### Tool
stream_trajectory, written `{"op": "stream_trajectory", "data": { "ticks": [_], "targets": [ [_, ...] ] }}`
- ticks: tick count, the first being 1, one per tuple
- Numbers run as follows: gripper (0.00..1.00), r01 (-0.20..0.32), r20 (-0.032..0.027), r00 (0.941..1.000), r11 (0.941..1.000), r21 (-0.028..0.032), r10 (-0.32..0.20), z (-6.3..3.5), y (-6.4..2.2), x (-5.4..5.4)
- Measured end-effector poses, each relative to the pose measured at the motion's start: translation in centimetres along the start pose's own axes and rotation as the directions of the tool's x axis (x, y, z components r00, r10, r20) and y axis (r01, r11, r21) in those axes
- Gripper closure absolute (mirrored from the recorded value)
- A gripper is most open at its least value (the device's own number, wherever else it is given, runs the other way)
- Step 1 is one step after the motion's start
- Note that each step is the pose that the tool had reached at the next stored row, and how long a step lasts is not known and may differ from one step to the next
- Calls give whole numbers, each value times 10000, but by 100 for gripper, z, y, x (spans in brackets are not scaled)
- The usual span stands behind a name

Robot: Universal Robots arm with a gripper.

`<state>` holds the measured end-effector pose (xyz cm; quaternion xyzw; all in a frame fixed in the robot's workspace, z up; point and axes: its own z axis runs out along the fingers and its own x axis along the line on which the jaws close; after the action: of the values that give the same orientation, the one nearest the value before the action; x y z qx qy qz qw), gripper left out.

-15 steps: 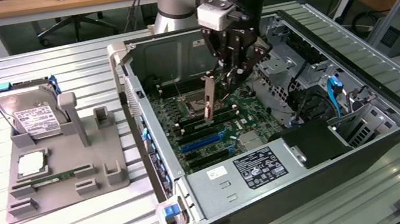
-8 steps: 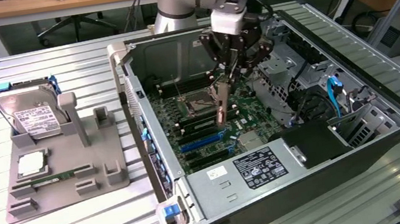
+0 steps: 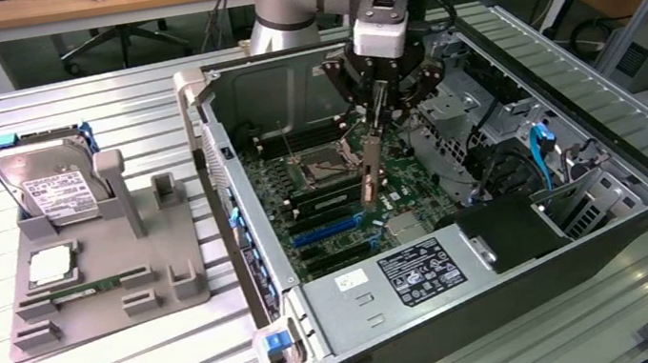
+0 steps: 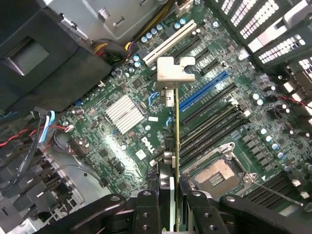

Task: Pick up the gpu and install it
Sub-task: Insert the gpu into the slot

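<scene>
Two containers sit on the slatted metal table (image 3: 93,100). Toward the edge on the exterior view's left you have a grey fixture (image 3: 169,262). It holds a hard drive (image 3: 56,193) standing on edge at its far end, a CPU (image 3: 51,265) lying flat in a recess, and a memory stick (image 3: 71,294) lying flat nearer the front edge.

Taking up the middle and the side on the exterior view's right is the open computer case (image 3: 212,160). Inside it you can see the Dell motherboard (image 3: 328,210) with its bare CPU socket (image 3: 329,166), a labelled power supply (image 3: 409,275) at the near end, and a blue cable (image 3: 541,149) by the drive cage on the exterior view's right.

Your gripper (image 3: 372,88) hangs over the middle of the case with the gpu (image 3: 373,150) in its grasp. The jaws are closed partway, one finger pressed to each face of the card at its upper end. The card hangs straight below the fingers.

The gpu is on edge, its long axis running steeply down toward the motherboard. In the wrist view its silvery bracket (image 4: 174,70) sits at the end far from the fingers, over the board's expansion slots (image 4: 204,92). Whether that lower end touches the board, you cannot tell.
</scene>
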<state>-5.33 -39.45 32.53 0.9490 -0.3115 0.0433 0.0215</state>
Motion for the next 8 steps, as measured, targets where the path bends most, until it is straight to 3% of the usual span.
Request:
{"op": "stream_trajectory", "data": {
  "ticks": [8],
  "targets": [
    [73, 709, -51, 9975, 9975, 11, -709, 5, 0, 0]
  ]
}}
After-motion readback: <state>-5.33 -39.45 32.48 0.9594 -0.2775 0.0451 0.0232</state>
